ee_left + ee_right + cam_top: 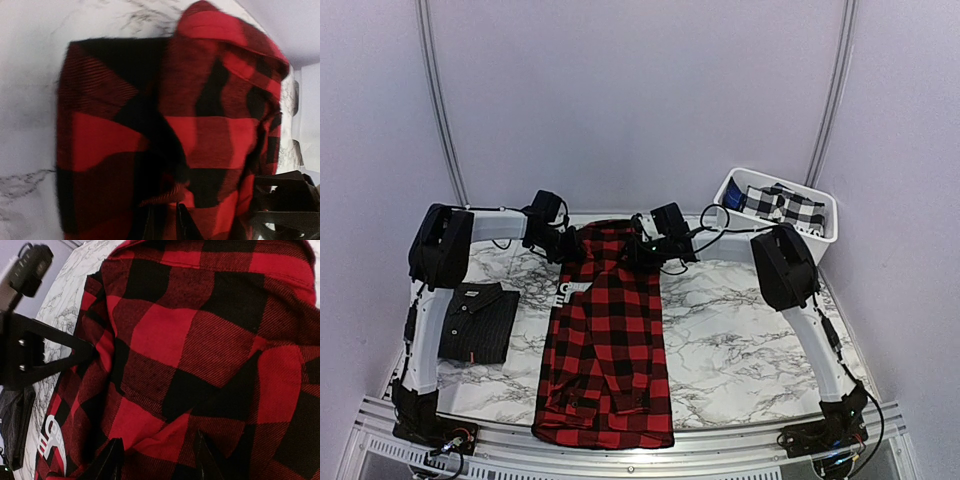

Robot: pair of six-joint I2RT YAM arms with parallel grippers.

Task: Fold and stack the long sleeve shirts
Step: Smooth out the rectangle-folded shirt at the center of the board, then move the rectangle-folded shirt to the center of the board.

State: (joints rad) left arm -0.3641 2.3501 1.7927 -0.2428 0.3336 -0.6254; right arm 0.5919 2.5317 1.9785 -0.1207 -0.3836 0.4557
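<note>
Top external: flannel [605, 340] flat on surface [740, 330].
Left pincer [164, 220]: grasping flannel.
Right pincer [157, 442]: parted on flannel; cannot tell if gripping.

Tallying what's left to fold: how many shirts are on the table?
2. The red-and-black flannel shirt lies spread down the middle; the black pinstriped shirt sits folded at the left. Checked fabric in the white basket may be more.

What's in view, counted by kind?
Shirts laid out on the table: 2 (red-and-black flannel shirt, folded black pinstriped shirt)
Baskets: 1 (white basket)
Cloths in the basket: 2 (black-and-white checked cloth, blue cloth)
Total: 5
</note>
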